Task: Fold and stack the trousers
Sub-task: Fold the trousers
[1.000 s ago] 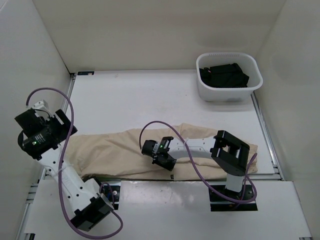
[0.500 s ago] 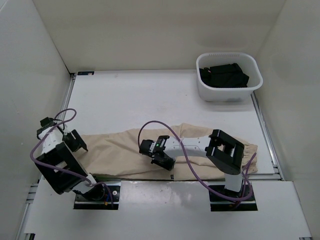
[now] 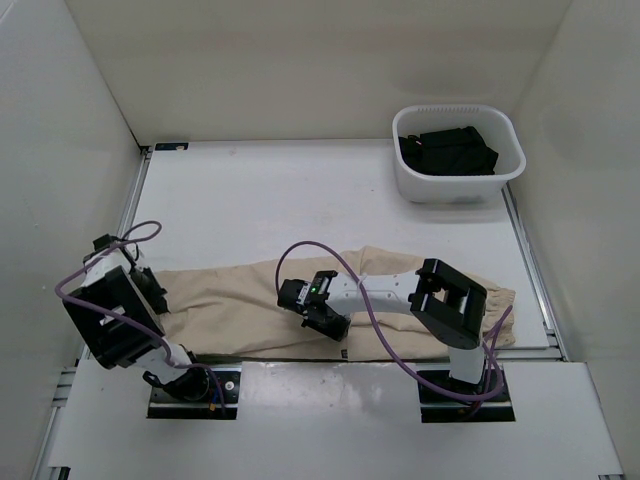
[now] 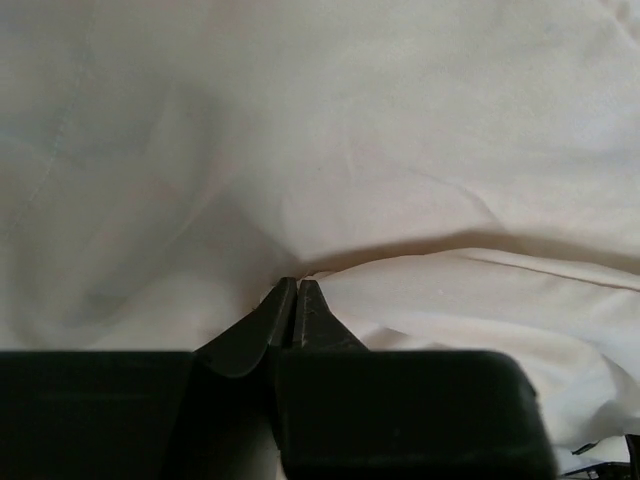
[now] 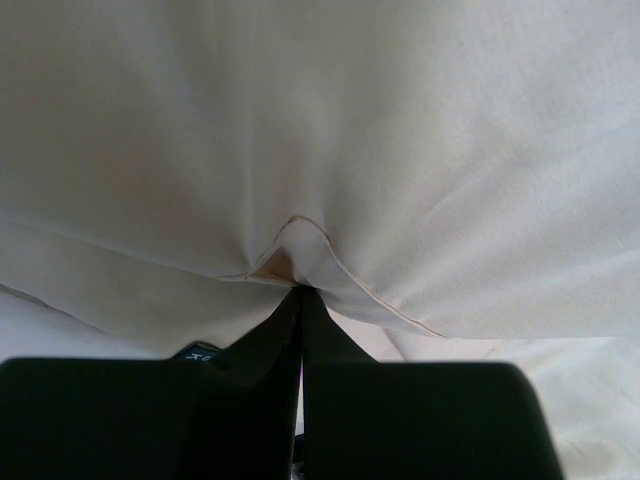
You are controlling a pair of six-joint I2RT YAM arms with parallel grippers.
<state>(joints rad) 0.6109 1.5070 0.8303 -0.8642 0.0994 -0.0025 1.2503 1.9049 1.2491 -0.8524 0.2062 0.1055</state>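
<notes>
white tub [image 3: 455, 188], dark clothes [image 3: 447, 150] inside, trousers [image 3: 240, 300] outside

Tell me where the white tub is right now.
In the top view, the white tub sits at the table's far right corner, beyond the trousers, with dark items inside.

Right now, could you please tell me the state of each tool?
Left tool: closed, pinching the trousers.
Right tool: closed on the trousers' edge.
</notes>
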